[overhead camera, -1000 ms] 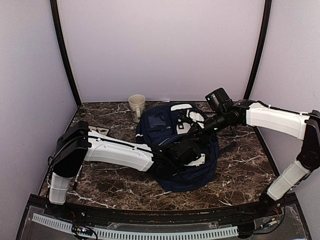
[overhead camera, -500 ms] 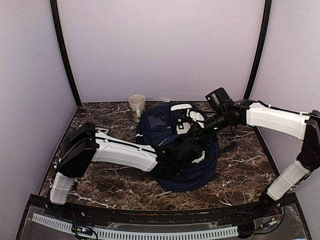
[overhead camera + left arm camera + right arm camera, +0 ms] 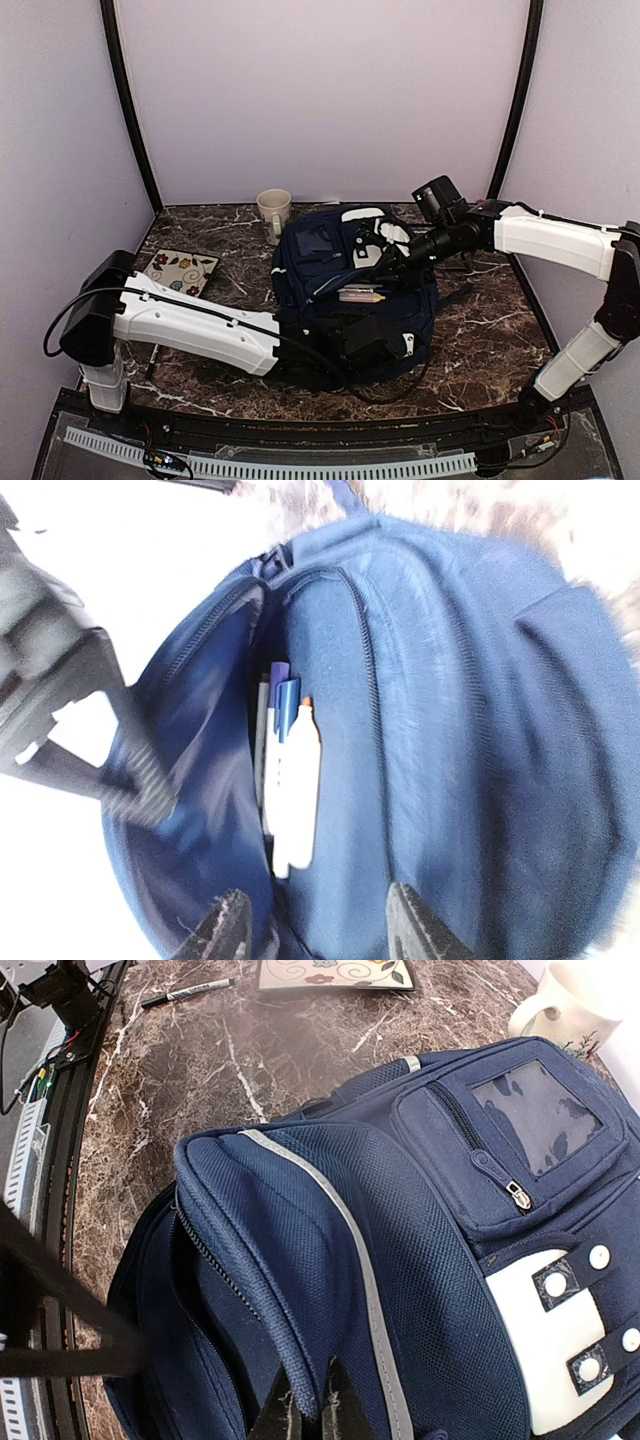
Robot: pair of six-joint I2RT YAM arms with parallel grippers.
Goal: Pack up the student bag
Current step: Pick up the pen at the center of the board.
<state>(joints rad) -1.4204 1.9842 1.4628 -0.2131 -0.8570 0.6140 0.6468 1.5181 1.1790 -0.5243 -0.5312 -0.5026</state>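
Counted near to far: two white-and-black arms, one loose pen, one tile, one bag with at least three pens inside, one mug.

Nearest, from the left, the left arm [image 3: 190, 325] stretched low across the dark brown, white-veined marble worktop [image 3: 480, 350]. Left jaws standing apart before the bag's open mouth, holding nothing. By that arm's base, a thin black pen [image 3: 185, 993] flat on the stone. Just beyond, a square tile with a flower pattern [image 3: 180, 270].

At mid-worktop, the student bag [image 3: 300, 270], a large navy-blue fabric backpack with white patches. Lying front face up, long axis running near to far, white handle patch at the far end, zip mouth gaping toward the near side. Inside, side by side: a white marker with an orange tip [image 3: 297, 790], a blue-capped pen [image 3: 286, 705], a purple-tipped one [image 3: 278, 670].

From the right, the right arm [image 3: 550, 240], right jaws pinched shut on the flap edge of the bag.

Farther back, left of the bag, a cream ceramic mug [image 3: 273, 212]. All around, pale lilac walls [image 3: 320, 90] and two black corner posts [image 3: 128, 100].
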